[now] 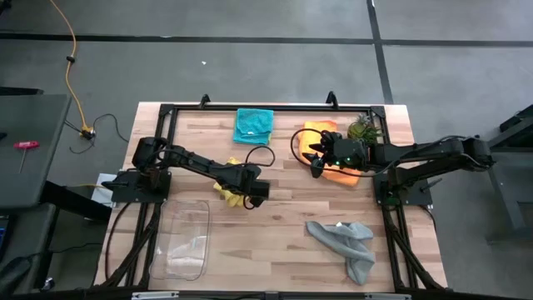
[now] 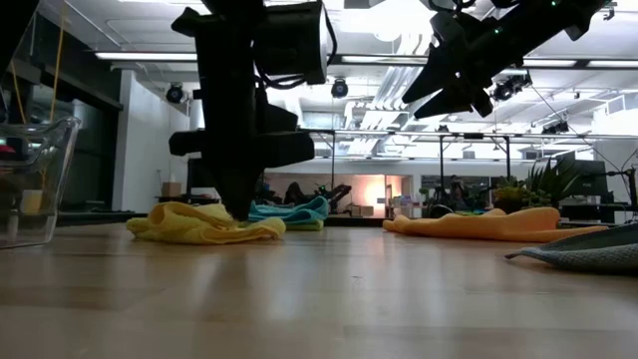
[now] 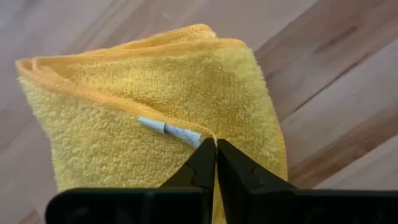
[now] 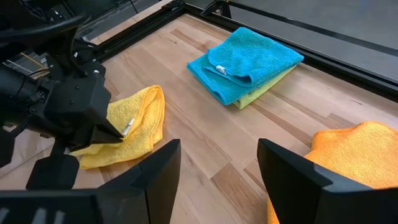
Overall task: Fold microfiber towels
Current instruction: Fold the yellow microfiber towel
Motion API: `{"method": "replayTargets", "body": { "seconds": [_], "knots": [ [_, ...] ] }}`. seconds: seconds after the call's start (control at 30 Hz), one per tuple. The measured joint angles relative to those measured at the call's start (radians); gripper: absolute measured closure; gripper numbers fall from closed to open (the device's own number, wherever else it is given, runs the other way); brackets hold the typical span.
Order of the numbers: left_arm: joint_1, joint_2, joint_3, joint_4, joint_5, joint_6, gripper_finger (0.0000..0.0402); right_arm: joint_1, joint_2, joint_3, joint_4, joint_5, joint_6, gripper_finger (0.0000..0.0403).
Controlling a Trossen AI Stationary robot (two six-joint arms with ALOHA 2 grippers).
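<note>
The yellow towel point(image 1: 226, 192) lies folded over on the wooden table point(image 1: 283, 242), just beside the clear plastic tray point(image 1: 187, 242) on the side toward the teal towel point(image 1: 253, 125). The left gripper point(image 3: 215, 146) stands down on the yellow towel, its fingertips pressed together and pinching the cloth's hemmed edge right by the small white label point(image 3: 171, 130); in the low view its fingers meet the cloth at table level.

The teal towel lies folded on top of the lime green towel point(image 4: 264, 87), well apart from the tray, near the far frame rail. The orange towel point(image 1: 333, 150) lies beside the teal one, next to the spiky green plant point(image 1: 364, 129). The right gripper point(image 1: 315, 157) hovers over the orange towel with its fingers spread apart, gripping nothing. The grey towel point(image 1: 346, 242) lies crumpled, across the table from the tray.
</note>
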Motion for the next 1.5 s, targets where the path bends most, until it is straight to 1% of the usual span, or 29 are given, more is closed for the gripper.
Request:
{"method": "replayTargets", "body": {
  "seconds": [0.1,0.2,0.3,0.47,0.6,0.67,0.77,0.83,0.97,1.1,1.27,1.33,1.4,1.5],
  "knots": [
    [0.001,-0.034,-0.003,-0.007,0.005,0.024,0.0400,0.000,0.000,0.000,-0.002,0.000,0.000,0.0199],
    [0.006,-0.137,-0.001,-0.004,-0.039,0.060,0.0401,0.000,0.000,0.000,-0.005,0.000,0.000,0.0199],
    [0.029,-0.258,-0.001,-0.004,-0.092,0.144,0.0401,0.000,0.000,0.000,-0.005,0.000,0.000,0.0199],
    [0.095,-0.449,0.000,-0.009,-0.156,0.324,0.0401,0.000,0.000,0.000,-0.005,-0.009,0.000,0.0199],
    [0.157,-0.535,0.000,0.029,-0.188,0.574,0.0401,0.000,0.000,0.000,0.019,-0.093,-0.002,0.0199],
    [0.200,-0.556,0.000,0.069,-0.154,0.718,0.0401,0.000,0.000,0.000,0.038,-0.116,-0.007,0.0199],
    [0.252,-0.570,0.010,0.130,-0.029,0.897,0.0401,0.000,0.000,0.000,0.072,-0.130,-0.009,0.0199],
    [0.266,-0.570,0.058,0.135,0.043,0.975,0.0401,0.000,0.000,0.000,0.091,-0.132,-0.023,0.0199],
    [0.257,-0.572,0.181,0.137,0.059,1.072,0.0402,0.000,0.000,0.000,0.128,-0.132,-0.031,0.0199],
    [0.255,-0.574,0.266,0.169,0.058,1.088,0.0402,0.000,0.000,0.000,0.185,-0.133,-0.033,0.0199],
    [0.237,-0.590,0.259,0.199,0.167,1.028,0.0402,0.000,0.000,0.001,0.233,-0.134,-0.035,0.0199],
    [0.224,-0.590,0.230,0.197,0.199,0.978,0.0402,0.000,0.000,0.001,0.230,-0.135,-0.035,0.0199],
    [0.205,-0.588,0.181,0.207,0.204,0.939,0.0401,0.000,0.000,0.001,0.226,-0.137,-0.035,0.0199],
    [0.164,-0.589,0.057,0.299,0.189,0.838,0.0401,0.000,0.000,0.001,0.224,-0.152,-0.035,0.0199]
  ]
}}
